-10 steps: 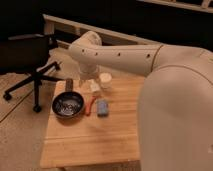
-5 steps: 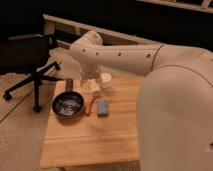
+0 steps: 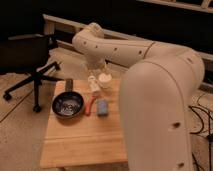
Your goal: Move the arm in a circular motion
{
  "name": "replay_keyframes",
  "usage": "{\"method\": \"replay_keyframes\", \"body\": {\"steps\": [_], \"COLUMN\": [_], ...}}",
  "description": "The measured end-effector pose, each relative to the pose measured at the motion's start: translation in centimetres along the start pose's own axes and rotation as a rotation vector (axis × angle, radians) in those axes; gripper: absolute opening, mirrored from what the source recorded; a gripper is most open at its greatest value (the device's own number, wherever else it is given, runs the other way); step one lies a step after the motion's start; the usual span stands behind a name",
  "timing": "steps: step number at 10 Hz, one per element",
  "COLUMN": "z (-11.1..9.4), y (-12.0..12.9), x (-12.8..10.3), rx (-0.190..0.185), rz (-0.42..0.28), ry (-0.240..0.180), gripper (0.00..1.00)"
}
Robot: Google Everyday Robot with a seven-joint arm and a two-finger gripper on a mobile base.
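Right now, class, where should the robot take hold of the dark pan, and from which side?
Probably its short handle, which sticks out from the pan toward the far edge of the table; come down from above. The gripper hangs well above the table.

From my remote seat I see a light wooden desk carrying a dark round bowl near its left edge. Just right of it lies a thin red-orange item, and close to that, a blue sponge-like block. A white cup stands at the far edge, with the jaws hanging well above the table. A black office chair sits off to the left, and dark cables trail on the floor at the right.
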Motion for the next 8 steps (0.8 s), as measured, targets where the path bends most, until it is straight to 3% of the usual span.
{"method": "replay_keyframes", "body": {"steps": [2, 4, 6, 8], "z": [0.0, -0.4, -1.4, -2.5], "y": [5.3, 10.0, 14.5, 16.6], "x": [-2.5, -2.3, -0.2, 3.3], "rx": [-0.108, -0.206, -0.291, -0.305], "rz": [-0.105, -0.192, -0.293, -0.379], "ry": [-0.042, -0.059, -0.057, -0.034], "gripper": [0.65, 0.65, 0.65, 0.65]}}
